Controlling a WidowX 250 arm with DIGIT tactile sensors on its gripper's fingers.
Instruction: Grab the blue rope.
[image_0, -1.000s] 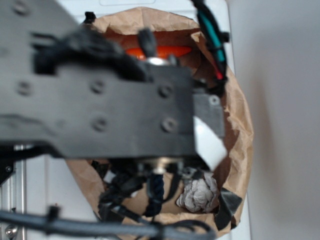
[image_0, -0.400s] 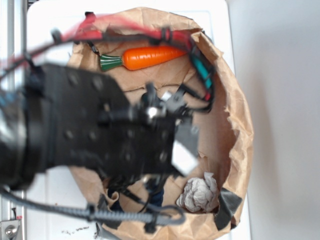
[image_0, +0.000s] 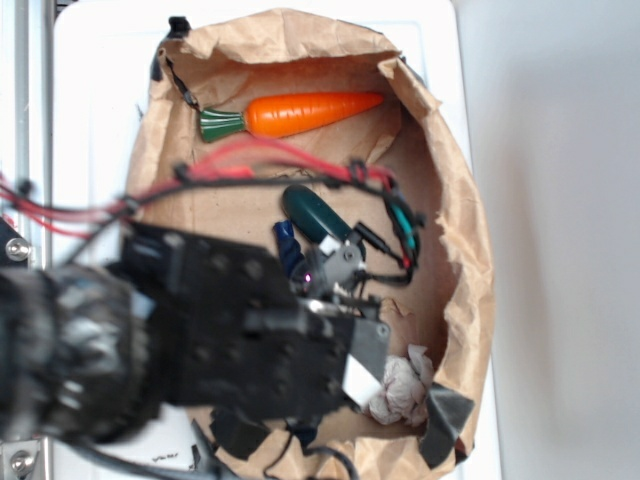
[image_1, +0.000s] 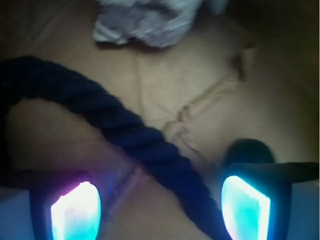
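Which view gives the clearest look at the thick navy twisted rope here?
The wrist view: the thick navy twisted rope curves across the brown paper and runs down between the two open jaws, its strands plain to see. The exterior view shows only a short blue end beside the dark green capsule; the arm hides the rest.

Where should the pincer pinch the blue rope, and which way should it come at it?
Best guess: pinch the blue rope on its straight twisted stretch, which runs slantwise between the open pincer pads. Come straight down from above, since the rope lies flat on the brown paper. Turning a little to close square across the strand may help.
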